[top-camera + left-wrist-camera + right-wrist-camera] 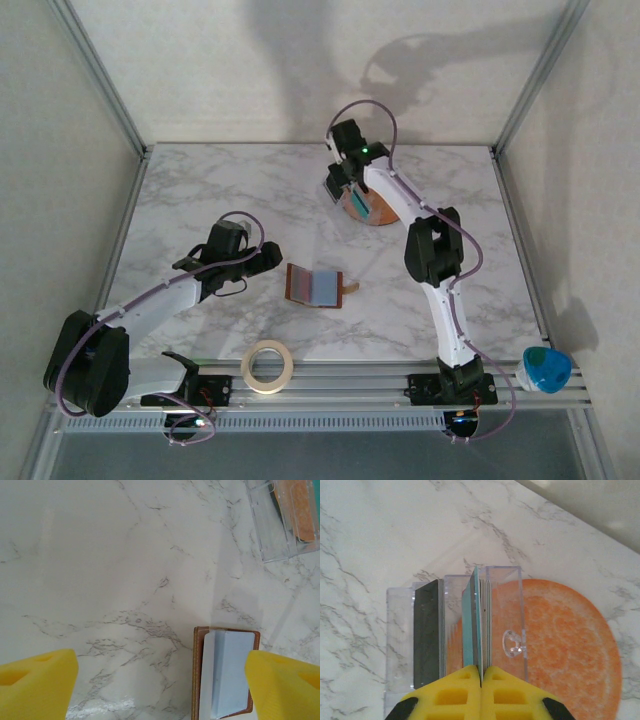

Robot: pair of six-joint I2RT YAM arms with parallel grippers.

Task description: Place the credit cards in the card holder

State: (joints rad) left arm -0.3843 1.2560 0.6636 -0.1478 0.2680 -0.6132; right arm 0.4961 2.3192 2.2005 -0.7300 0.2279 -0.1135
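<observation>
Left gripper (262, 258) (160, 685) hovers low over marble, yellow foam fingers spread wide, nothing between them; I'd leave it parked.

Just right of it: small brown leather card holder (312, 285) (198, 680) lies open, pale blue-grey plastic sleeves in it.

Far right: right gripper (340, 180) (481, 677) over clear plastic box (400, 630), partly on round orange plate (570, 645). Fingers pressed together on top edge of thin teal credit card (470, 630).

My plan: lift straight up, slowly, so neighbouring cards stay put. Watch that box doesn't rise too. Then carry to holder's pocket.

Brown card holder (197, 680) lies open and flat. Pale blue-grey plastic sleeves show in it. Teal credit card (469, 630) stands on edge.
</observation>
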